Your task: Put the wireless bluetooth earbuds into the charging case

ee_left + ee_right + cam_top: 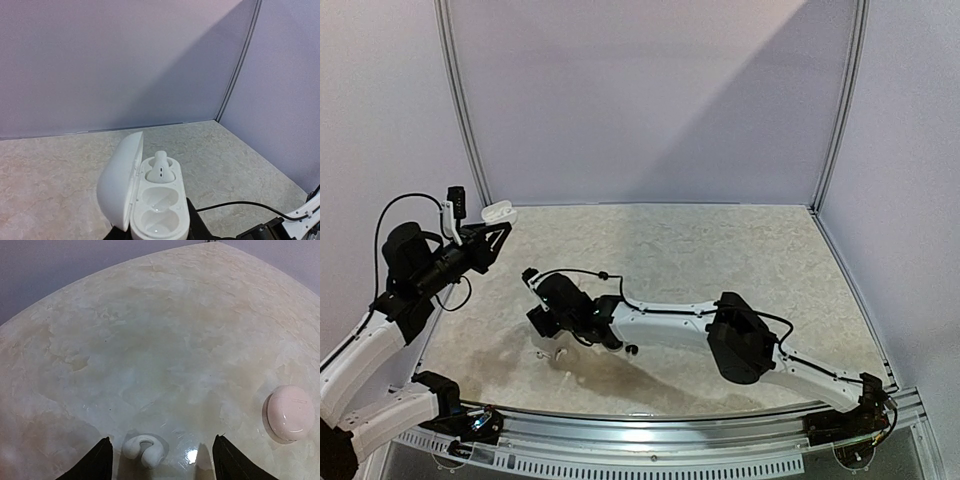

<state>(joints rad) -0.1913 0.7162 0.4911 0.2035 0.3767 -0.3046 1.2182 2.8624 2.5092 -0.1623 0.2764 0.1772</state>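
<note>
**Straddling a loose earbud, with the open case held aloft**

Reaching low over the table point(165, 340), the right hand point(161, 455) stands with its two dark fingers point(100, 462) spread wide and grips nothing. A white earbud point(145, 451) lies on the table between those fingers, nearer the left one and touching neither. To the hand's right, beyond its right finger and well clear of it, sits a closed pale case point(290, 412), rounded like a pebble.

The left hand point(498, 225) is raised off the table at the far left and is clamped narrow on the white charging case point(160, 214). In the left wrist view the case sits directly in front of the hand, its lid point(120, 185) swung open to the hand's left. A seated earbud point(161, 170) fills the well farthest from the hand. The two hollows nearer the hand are bare.
</note>
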